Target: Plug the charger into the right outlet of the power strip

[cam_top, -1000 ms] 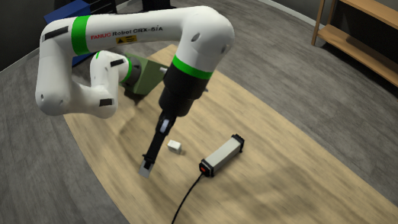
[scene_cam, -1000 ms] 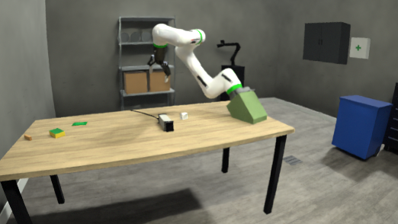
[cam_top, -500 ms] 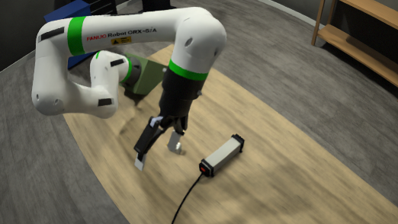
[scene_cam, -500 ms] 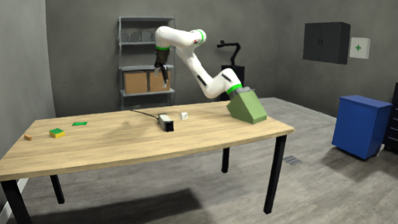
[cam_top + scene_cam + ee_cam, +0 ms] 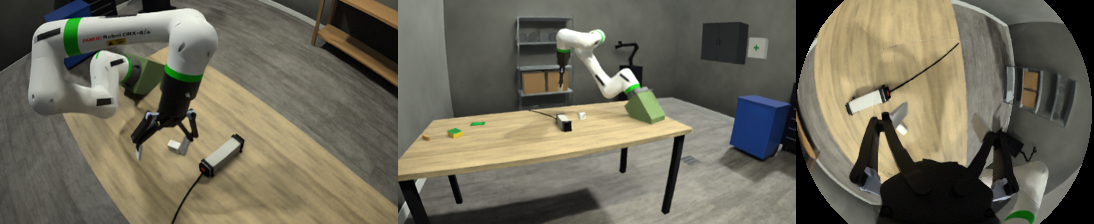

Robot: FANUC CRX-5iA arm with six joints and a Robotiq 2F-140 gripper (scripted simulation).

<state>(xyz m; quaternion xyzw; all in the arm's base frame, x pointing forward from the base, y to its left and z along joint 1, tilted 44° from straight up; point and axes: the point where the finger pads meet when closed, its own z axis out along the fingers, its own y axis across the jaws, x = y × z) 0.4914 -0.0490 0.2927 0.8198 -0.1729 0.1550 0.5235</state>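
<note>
The white charger (image 5: 174, 145) lies on the wooden table, a short way from the power strip (image 5: 222, 154). The strip is a grey bar with black end caps, a red switch and a black cable (image 5: 187, 200). My gripper (image 5: 162, 152) is open and empty, held high above the table over the charger. From the side the gripper (image 5: 562, 81) is far above the charger (image 5: 582, 116) and the strip (image 5: 563, 122). In the wrist view the strip (image 5: 867, 102) and the charger (image 5: 901, 128) lie far below, the charger partly behind my left finger. The outlets are not visible.
The green robot base (image 5: 644, 107) stands at the table's right end. A yellow-green sponge (image 5: 454, 132), a flat green patch (image 5: 477, 123) and a small brown block (image 5: 425, 137) lie at the far left. A metal shelf with boxes (image 5: 544, 61) stands behind the table.
</note>
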